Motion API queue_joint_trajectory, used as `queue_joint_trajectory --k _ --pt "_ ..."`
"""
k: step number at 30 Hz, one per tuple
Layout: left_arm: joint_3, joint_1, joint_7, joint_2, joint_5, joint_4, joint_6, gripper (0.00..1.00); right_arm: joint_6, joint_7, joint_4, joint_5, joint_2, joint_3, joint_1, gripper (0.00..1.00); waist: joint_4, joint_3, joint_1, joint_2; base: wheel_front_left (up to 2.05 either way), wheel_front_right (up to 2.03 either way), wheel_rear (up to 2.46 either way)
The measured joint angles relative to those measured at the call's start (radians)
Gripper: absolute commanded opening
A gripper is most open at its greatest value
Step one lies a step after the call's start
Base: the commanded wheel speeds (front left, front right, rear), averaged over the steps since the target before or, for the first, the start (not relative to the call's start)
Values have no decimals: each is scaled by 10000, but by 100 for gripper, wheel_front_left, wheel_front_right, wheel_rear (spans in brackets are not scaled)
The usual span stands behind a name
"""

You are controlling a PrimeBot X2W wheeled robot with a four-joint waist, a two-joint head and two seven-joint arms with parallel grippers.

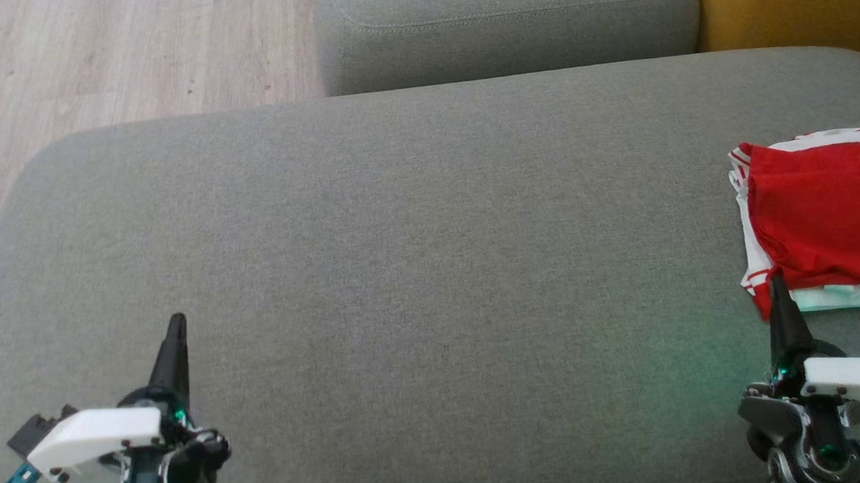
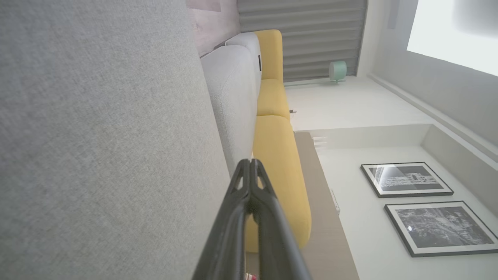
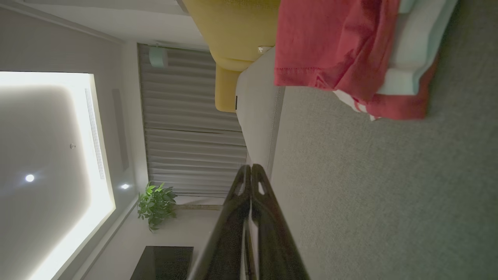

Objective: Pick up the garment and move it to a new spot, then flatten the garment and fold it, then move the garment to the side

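Left gripper (image 1: 177, 326) sits at the lower left of the head view, its two long dark fingers pressed together on nothing, above the bare grey woven-fabric cushion (image 1: 431, 270). Right gripper (image 1: 776, 284) is likewise clenched and empty. In the head view its tip overlaps the near corner of the red-and-white fabric garment (image 1: 820, 210), but the right wrist view shows the cloth lying ahead of the fingers, apart from them. The garment rests as a compact layered stack at the cushion's right edge, partly cut off by the frame. Judging from that, the moving, flattening, folding and setting aside all look done, and little seems left to do.
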Motion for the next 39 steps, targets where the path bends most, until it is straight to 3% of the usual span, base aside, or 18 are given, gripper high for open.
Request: queue_joint_trajectory --k 13,39 --pt "290 -104 324 0 -1229 17 -161 0 -2 337 -140 1266 4 -211 -2 0 54 -9 0 0 0 0 0" --pt "401 -104 349 -8 -1227 44 -161 0 0 337 -155 1269 6 -228 -3 0 54 -9 0 0 0 0 0"
